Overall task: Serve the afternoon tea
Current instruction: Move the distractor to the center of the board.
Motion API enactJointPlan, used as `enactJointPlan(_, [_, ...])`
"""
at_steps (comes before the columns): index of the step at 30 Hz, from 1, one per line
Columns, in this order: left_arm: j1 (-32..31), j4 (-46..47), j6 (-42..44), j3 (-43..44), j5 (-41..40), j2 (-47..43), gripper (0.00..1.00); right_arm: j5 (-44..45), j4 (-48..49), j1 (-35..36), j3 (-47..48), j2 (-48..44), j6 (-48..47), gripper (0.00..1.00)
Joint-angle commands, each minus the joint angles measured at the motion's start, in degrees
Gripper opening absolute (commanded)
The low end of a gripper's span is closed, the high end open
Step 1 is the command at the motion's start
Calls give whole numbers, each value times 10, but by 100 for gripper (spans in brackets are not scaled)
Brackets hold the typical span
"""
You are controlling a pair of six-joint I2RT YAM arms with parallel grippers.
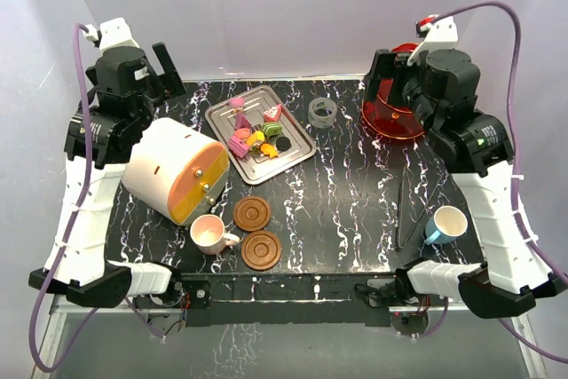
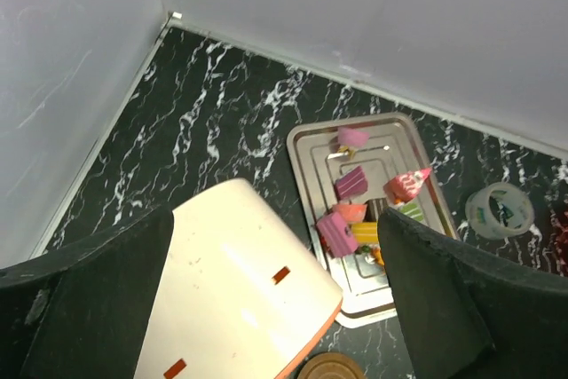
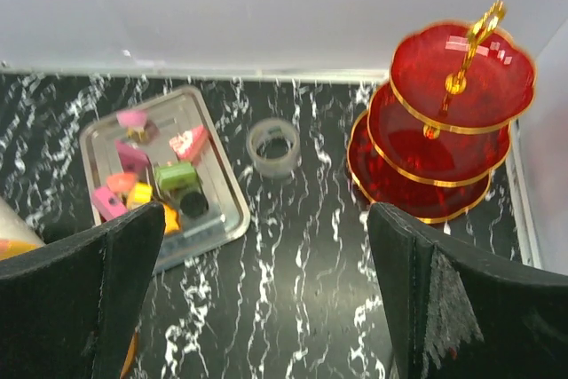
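You've got both arms up at the back of the table. Your left gripper (image 2: 275, 250) hangs above the white drum (image 1: 173, 170), jaws spread wide and holding nothing. Your right gripper (image 3: 266, 219) looks down between the steel tray (image 1: 217, 113) and the red stand (image 3: 444, 122), jaws just as wide and empty. The sweets (image 1: 257, 135) sit bunched on the tray, back centre. A tape roll (image 1: 323, 113) lies between the tray and the stand. Near the front, the pink cup (image 1: 210, 234) stands on the table beside the two saucers (image 1: 252, 213). The blue cup (image 1: 445, 224) stands front right, next to a thin dark tool (image 1: 404, 210), possibly tongs.
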Motion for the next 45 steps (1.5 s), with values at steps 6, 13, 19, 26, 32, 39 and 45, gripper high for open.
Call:
enactJointPlan(6, [68, 94, 14, -175, 60, -80, 99, -119, 74, -68, -216, -102, 68, 98])
enactJointPlan(13, [108, 162, -4, -237, 298, -83, 99, -200, 103, -114, -344, -158, 109, 98])
enactJointPlan(19, [52, 172, 33, -206, 418, -35, 99, -261, 134, -139, -414, -189, 145, 98])
enactJointPlan(26, [-33, 161, 64, -234, 509, 13, 99, -306, 161, -152, -458, -201, 181, 98])
enactJointPlan(32, [-104, 164, 78, -300, 519, 18, 99, -326, 169, -155, -471, -198, 196, 98])
enactJointPlan(39, [-125, 133, 103, -388, 464, -8, 99, -340, 173, -156, -481, -188, 213, 98])
enactJointPlan(45, [-125, 173, 109, -453, 339, -40, 99, -346, 175, -157, -484, -178, 232, 98])
